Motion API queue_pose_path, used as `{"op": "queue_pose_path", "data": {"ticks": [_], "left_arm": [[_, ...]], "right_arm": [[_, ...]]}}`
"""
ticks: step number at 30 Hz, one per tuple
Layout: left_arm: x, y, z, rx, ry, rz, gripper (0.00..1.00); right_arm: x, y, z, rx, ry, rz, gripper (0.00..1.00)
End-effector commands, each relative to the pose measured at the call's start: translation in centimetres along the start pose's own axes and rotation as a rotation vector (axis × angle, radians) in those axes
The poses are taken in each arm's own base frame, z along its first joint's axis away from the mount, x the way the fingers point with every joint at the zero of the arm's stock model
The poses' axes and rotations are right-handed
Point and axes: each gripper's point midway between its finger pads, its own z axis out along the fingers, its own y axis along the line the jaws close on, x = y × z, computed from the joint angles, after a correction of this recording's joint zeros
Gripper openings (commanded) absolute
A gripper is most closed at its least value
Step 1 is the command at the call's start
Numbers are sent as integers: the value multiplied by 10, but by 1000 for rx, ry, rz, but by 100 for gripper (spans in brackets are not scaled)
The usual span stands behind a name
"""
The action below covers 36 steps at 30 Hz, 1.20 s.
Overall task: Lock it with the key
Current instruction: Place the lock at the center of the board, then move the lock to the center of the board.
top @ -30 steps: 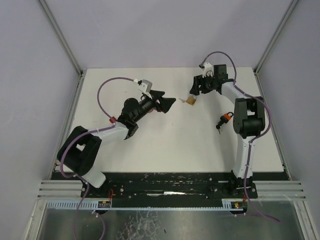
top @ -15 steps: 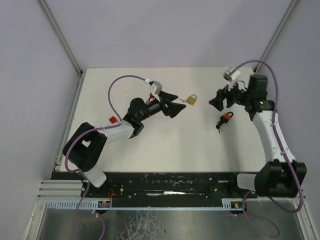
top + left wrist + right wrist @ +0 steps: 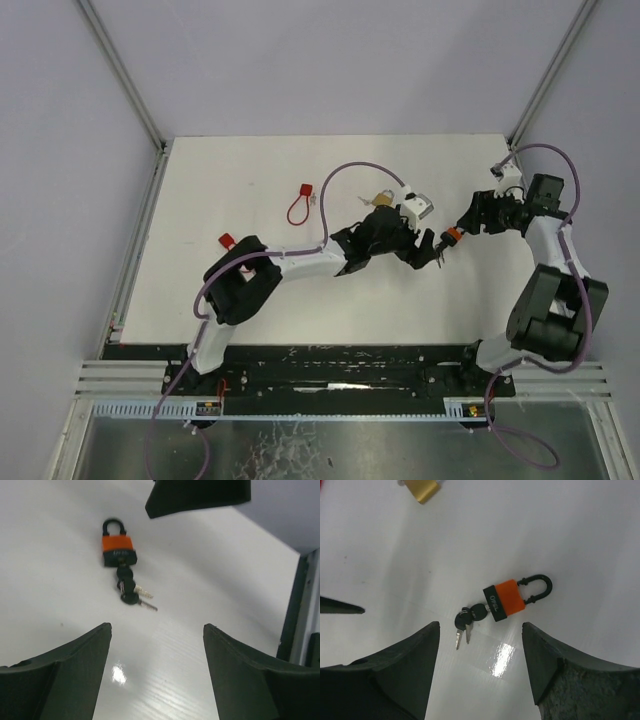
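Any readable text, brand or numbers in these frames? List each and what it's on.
Orange padlock: a short white word on its black band shows in both wrist views, but it is too blurred to read for certain.
Brass padlock: no legible marking; it is only partly in frame.
Keys: no print visible.
Top view: everything is too small to read.

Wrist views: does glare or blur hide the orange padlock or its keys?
Left wrist: a small glare spot on the table near the camera, clear of the orange padlock and keys, both sharp. Right wrist: a larger sheen patch below the padlock, not on it; padlock and keys legible. Top view: even light, no glare.
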Motion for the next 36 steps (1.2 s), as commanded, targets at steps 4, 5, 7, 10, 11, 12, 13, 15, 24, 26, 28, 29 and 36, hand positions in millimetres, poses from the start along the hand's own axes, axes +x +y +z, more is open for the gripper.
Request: {"op": "queue_pose_path", "data": {"ticks": [4,5,7,10,11,12,13,15,24,26,28,29,36], "left_arm": [[17,29,-13,-137,75,61,73],[15,31,-15,-145,70,65,73],[13,32,-18,-158,63,73,73],[9,35,-24,-177,44,87,73],[9,36,-25,-184,43,91,73],[9,37,-27,-187,42,95,73],[9,37,-27,-191,42,98,73],[9,38,-29,-196,41,102,73],[4,37,-32,-195,27,109,73],[4,36,-32,-192,28,109,73],[5,37,-32,-192,28,108,73],[4,36,-32,-192,27,109,73],[5,36,-33,-189,30,112,73]], "right_arm": [[17,-35,26,48,96,131,66],[17,-37,29,52,96,139,64],[17,-42,35,58,93,162,62],[23,-45,50,39,131,186,56],[24,-44,54,27,143,194,54],[26,-43,58,16,153,203,53],[25,-42,62,7,159,204,52],[28,-41,69,-4,179,209,51],[42,-48,84,-30,249,240,43],[47,-45,87,-42,269,239,43],[50,-43,88,-52,282,241,42],[51,-42,88,-55,287,242,42],[61,-34,88,-88,320,260,36]]}}
